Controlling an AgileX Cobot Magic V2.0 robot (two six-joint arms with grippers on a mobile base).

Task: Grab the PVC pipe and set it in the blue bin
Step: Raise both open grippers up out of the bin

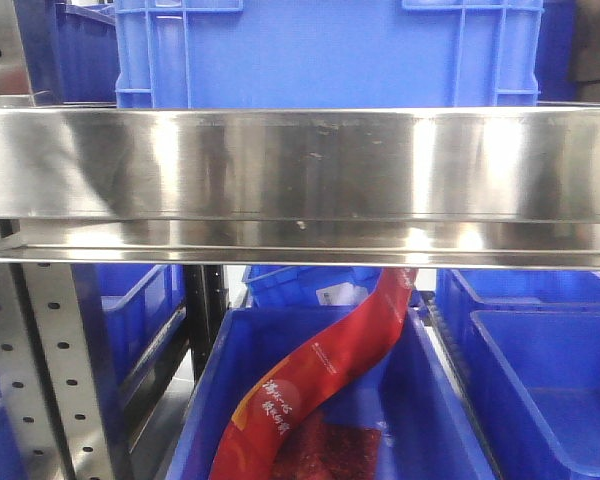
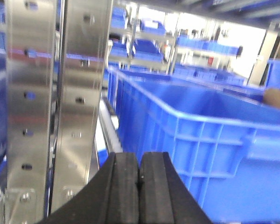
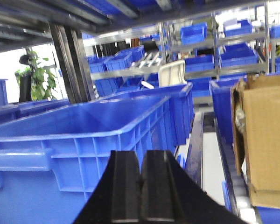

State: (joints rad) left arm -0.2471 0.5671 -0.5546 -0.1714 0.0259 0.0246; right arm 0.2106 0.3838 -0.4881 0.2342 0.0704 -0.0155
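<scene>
The PVC pipe is out of view in all three views. A blue bin (image 1: 420, 400) sits below the steel shelf in the front view, holding a red printed bag (image 1: 320, 380). My left gripper (image 2: 139, 161) is shut with nothing between its black pads, just in front of a blue bin (image 2: 214, 140) and beside a steel upright (image 2: 79, 102). My right gripper (image 3: 141, 161) is also shut and empty, next to the wall of the same blue bin (image 3: 84, 140). Neither arm shows in the front view.
A broad steel shelf edge (image 1: 300, 180) crosses the front view, with a blue crate (image 1: 330, 50) on top. More blue bins (image 1: 550, 370) stand right and left. A cardboard box (image 3: 266, 135) sits at right in the right wrist view. Perforated steel posts (image 1: 50, 370) stand at lower left.
</scene>
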